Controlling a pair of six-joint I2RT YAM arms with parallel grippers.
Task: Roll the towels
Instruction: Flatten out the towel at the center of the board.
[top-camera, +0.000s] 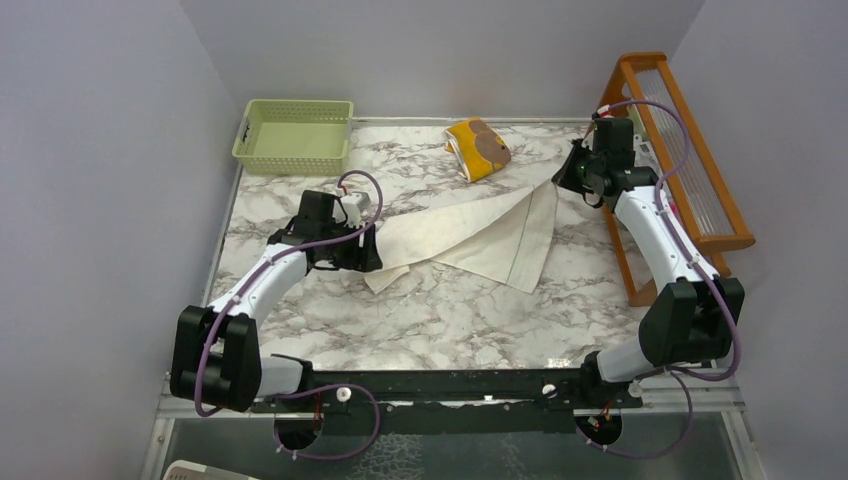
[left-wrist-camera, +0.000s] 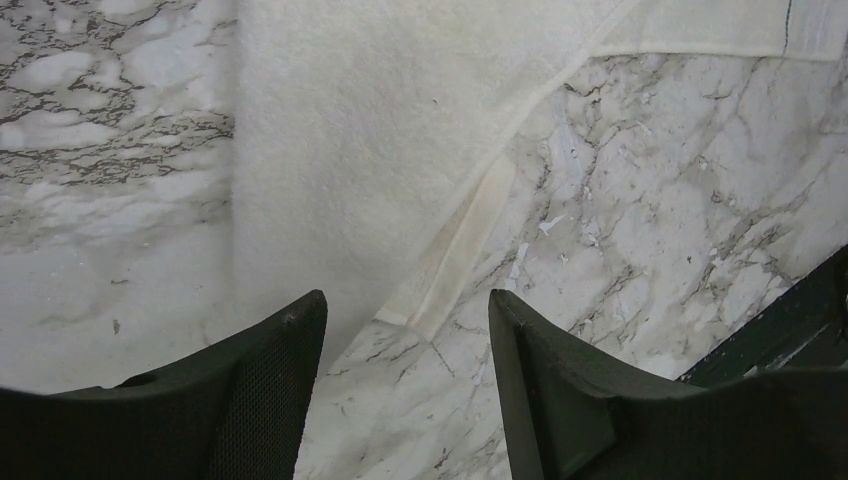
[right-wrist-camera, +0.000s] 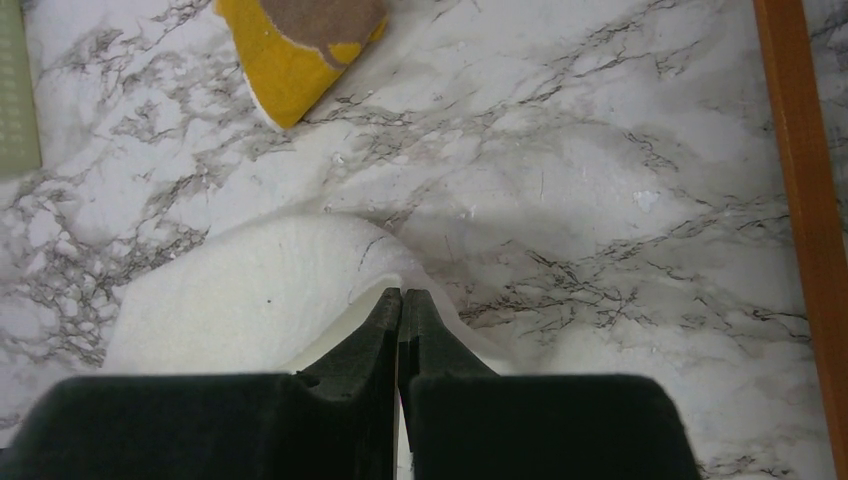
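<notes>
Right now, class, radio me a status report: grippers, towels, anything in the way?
Left gripper open over near corner of cream towel. Right gripper shut on its far corner. Towel spread, unrolled; yellow towel bunched beyond, untouched. Nothing blocking.

Soft, even light falls from above. The marble table is bright, with no hard glare. The top view is sharp throughout, with only a faint, blurred shadow beside the left arm. In the right wrist view the cream towel is nearly washed out to plain white, and a grey shadow lies just past its hump. The left end effector and right end effector look dark and slightly soft.
</notes>
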